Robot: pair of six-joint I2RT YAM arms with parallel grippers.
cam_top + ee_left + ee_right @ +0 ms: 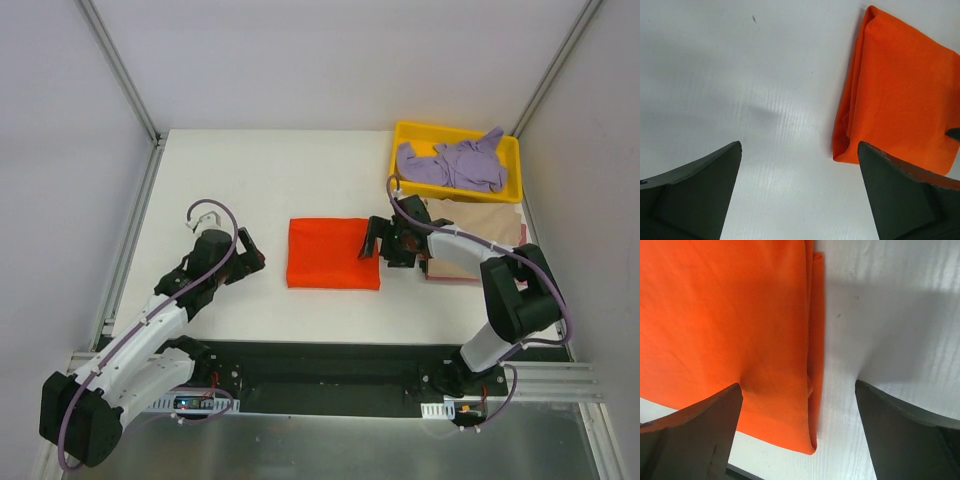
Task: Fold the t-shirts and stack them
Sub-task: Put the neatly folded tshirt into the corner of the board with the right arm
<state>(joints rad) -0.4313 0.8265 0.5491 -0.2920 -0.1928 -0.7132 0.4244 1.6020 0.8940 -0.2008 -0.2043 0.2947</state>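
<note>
**Right jaws straddle the orange shirt's edge**

The orange-red t-shirt (334, 254) lies folded into a flat rectangle at mid tabletop (230, 170), a little longer from left to right than from near to far. The right jaws stand wide apart over its right-hand edge. In the right wrist view one fingertip (700, 430) dimples the cloth and the other hangs over bare tabletop, so the layered edge runs between them, with nothing clamped. The left jaws, equally wide and empty, sit just off the shirt's left edge, so the right arm (505, 290) is the nearer. The tan t-shirt (470, 225) lies flat just right of the orange one, partly under that arm; the purple t-shirt (455, 165) sits crumpled in the yellow tray (405, 130) beyond. The orange shirt probably gets gripped at its right-hand edge next — the smooth surface gives little bite under the cloth, and room on the right is tight.
</note>
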